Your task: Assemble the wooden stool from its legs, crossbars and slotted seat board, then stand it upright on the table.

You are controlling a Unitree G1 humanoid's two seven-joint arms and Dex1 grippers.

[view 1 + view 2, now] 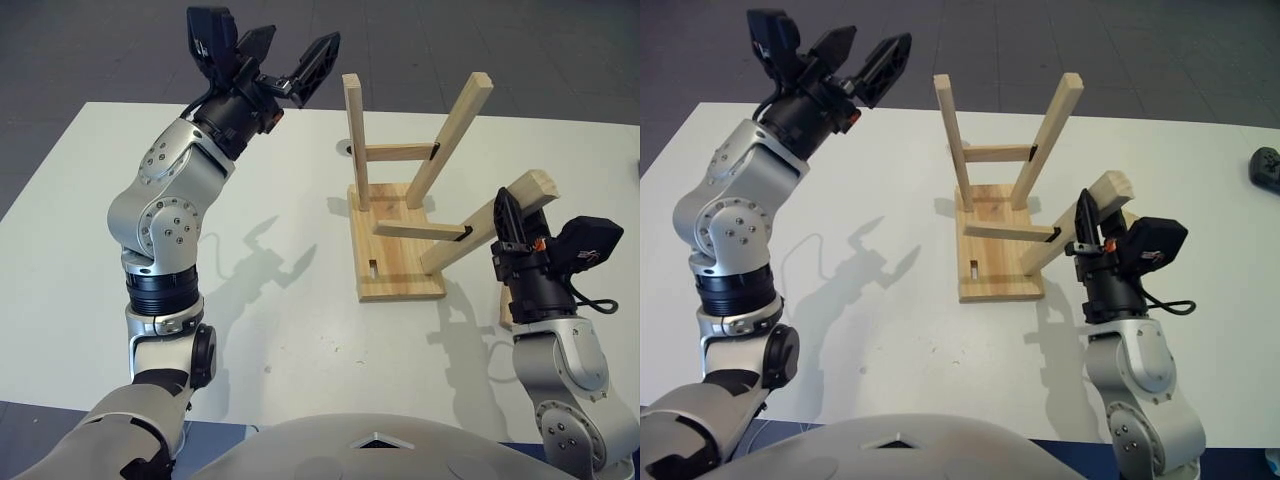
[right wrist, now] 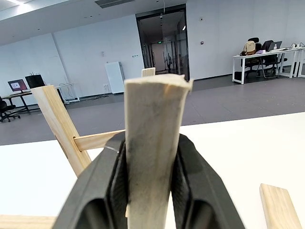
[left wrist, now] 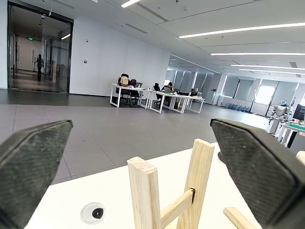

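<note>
This is looking like a large open-plan office: long ceiling light strips are running overhead, rows of white desks with chairs are standing on a grey floor, glass doors are fronting a corridor, and a monitor is sitting on another desk.

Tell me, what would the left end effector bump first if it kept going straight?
Probably the top of the nearest upright leg. The open left end effector aims toward it, but the leg sits low in the left wrist view, so it might pass just above.
</note>
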